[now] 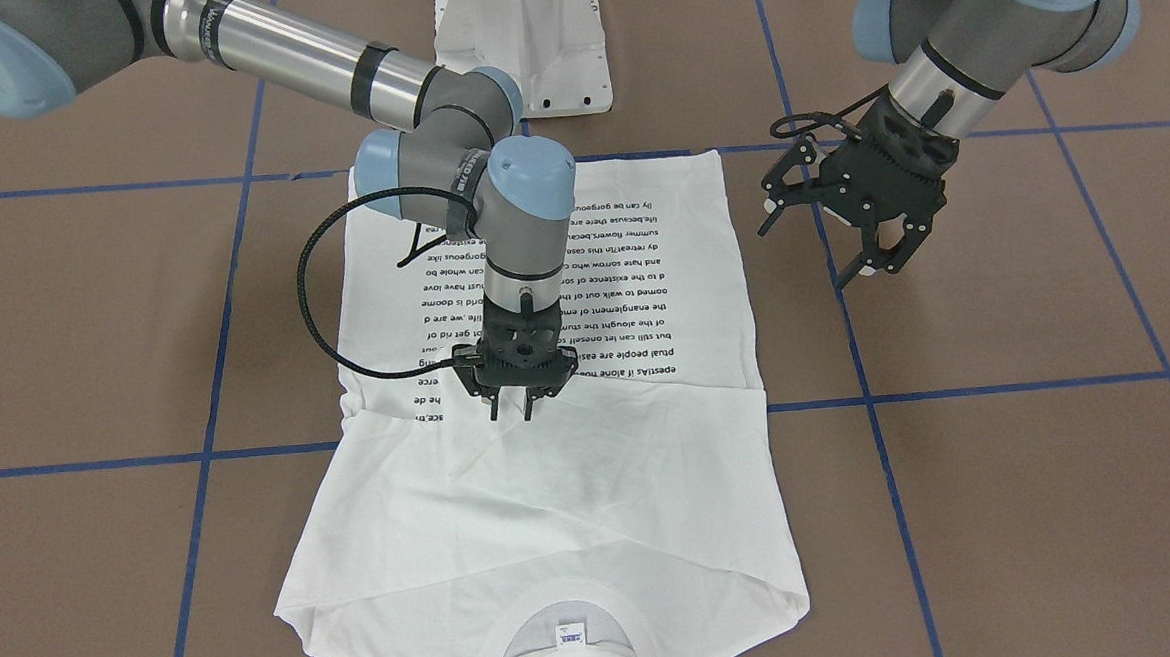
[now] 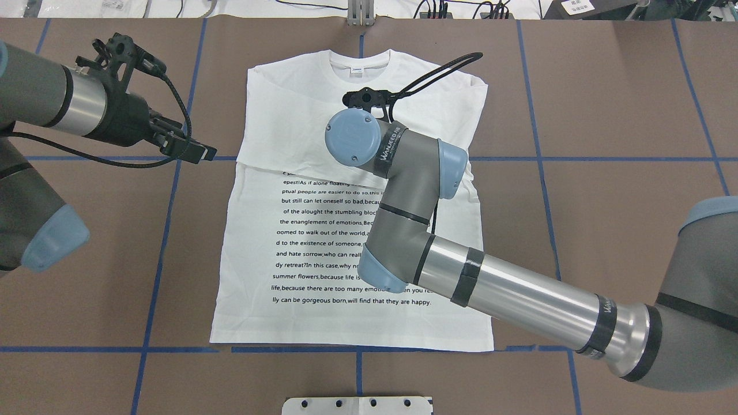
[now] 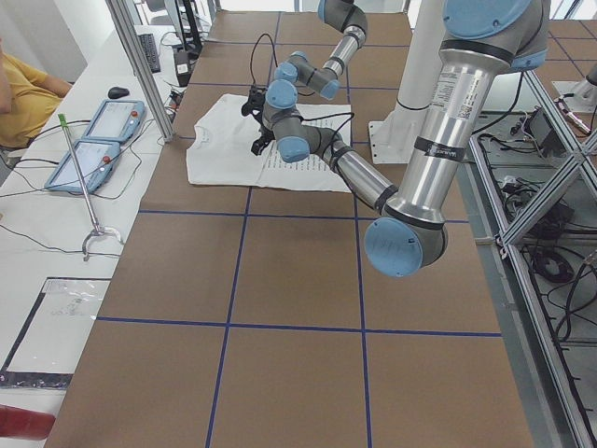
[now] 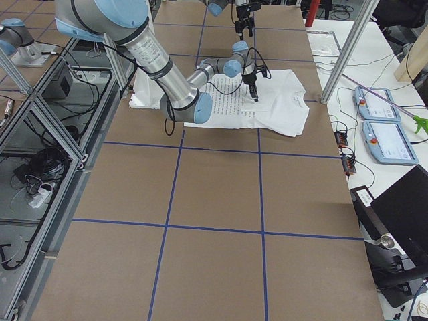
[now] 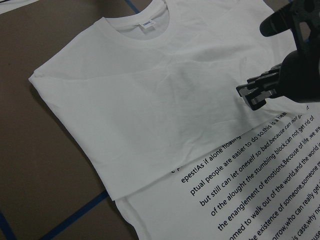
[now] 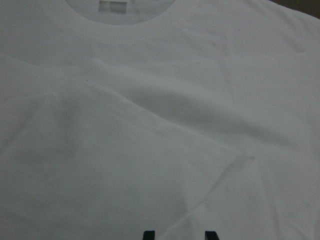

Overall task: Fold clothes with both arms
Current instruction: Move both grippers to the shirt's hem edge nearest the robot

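The white T-shirt [image 1: 643, 295] lies flat on the brown table, its collar [image 1: 561, 625] away from the robot. Its plain collar part is folded over the top of the black text [image 2: 346, 233]. My right gripper [image 1: 511, 410] points down at a slant at the fold's edge in the middle of the shirt. Its fingertips [image 6: 148, 234] stand a little apart over bare cloth [image 6: 160, 125] with nothing between them. My left gripper [image 1: 821, 251] is open and empty, above the table beside the shirt's edge. The left wrist view shows the folded shirt [image 5: 150, 110].
The white pedestal base [image 1: 520, 41] stands at the robot's side of the table. Blue tape lines [image 1: 999, 387] cross the brown surface. Teach pendants [image 3: 98, 131] and a metal post [image 3: 140, 65] stand on the operators' side, where a person in yellow [image 3: 23, 93] sits.
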